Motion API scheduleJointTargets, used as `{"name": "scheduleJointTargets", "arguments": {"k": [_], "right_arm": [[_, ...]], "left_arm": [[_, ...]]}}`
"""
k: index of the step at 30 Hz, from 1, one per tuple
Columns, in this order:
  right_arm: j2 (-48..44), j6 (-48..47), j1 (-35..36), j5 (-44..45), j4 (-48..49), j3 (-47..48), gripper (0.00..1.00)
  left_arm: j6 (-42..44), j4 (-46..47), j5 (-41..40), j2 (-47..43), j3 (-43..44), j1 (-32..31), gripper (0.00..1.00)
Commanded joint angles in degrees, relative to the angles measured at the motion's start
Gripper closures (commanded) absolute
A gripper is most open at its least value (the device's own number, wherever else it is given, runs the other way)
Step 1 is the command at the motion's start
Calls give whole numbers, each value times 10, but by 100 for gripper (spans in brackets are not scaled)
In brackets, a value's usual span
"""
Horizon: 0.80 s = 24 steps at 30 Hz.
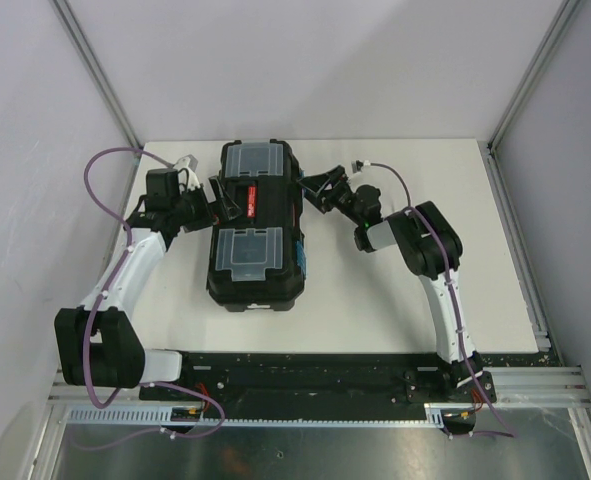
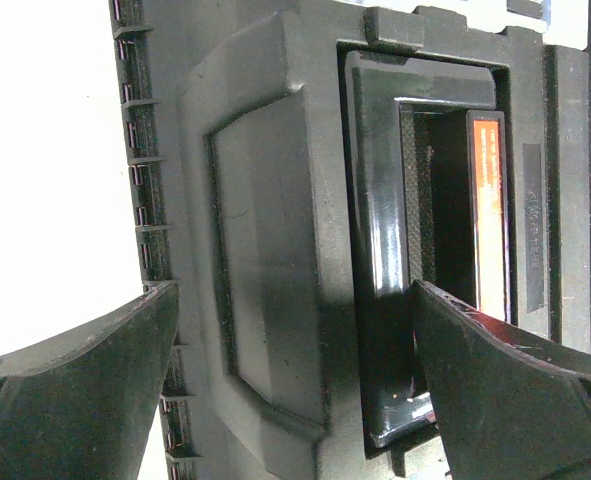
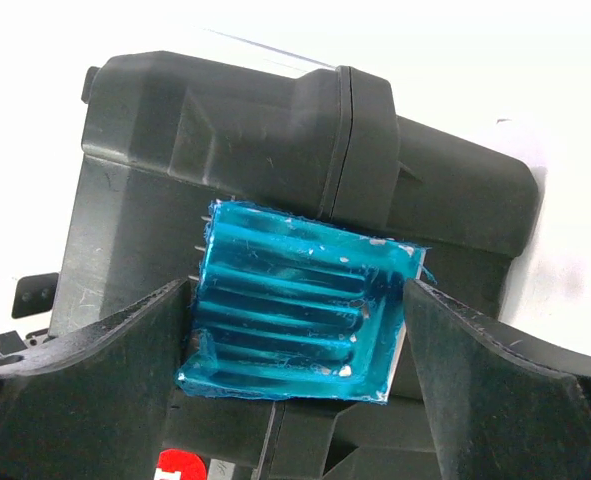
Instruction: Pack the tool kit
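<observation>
Evidently the packing is near its end: the large black plastic toolbox (image 1: 253, 225) lies in the middle of the top view with its lid down, the two clear lid compartments (image 1: 255, 160) shut and the red-marked handle (image 1: 250, 200) folded flat between them. No screwdrivers lie loose in any view, and whether they are inside cannot be told. What seems left is fastening the lid. In the right wrist view a ribbed blue plastic latch (image 3: 300, 310) fills the centre, and the right gripper (image 3: 297, 285) has a finger at each edge of it; whether it squeezes the latch cannot be told. The left gripper (image 2: 295, 290) stands spread wide over the lid beside the handle recess, holding nothing. The white table (image 1: 395, 300) stretches around the box.
</observation>
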Motion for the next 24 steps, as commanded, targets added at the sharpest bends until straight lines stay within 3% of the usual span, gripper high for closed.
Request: {"name": "scheduleJointTargets", "arguments": {"k": [1, 4, 11, 20, 24], "right_arm": [[20, -16, 14, -50, -8, 28, 6], [35, -11, 10, -84, 3, 46, 1], [49, 41, 7, -127, 82, 80, 1], [-17, 30, 0, -127, 60, 77, 1], [-61, 13, -7, -138, 5, 70, 1]], "left_arm": [[36, -31, -31, 19, -4, 1, 0], [37, -30, -30, 19, -5, 2, 0], [37, -31, -28, 19, -5, 1, 1], [39, -31, -32, 13, -6, 1, 0], [41, -31, -34, 11, -7, 1, 1]]}}
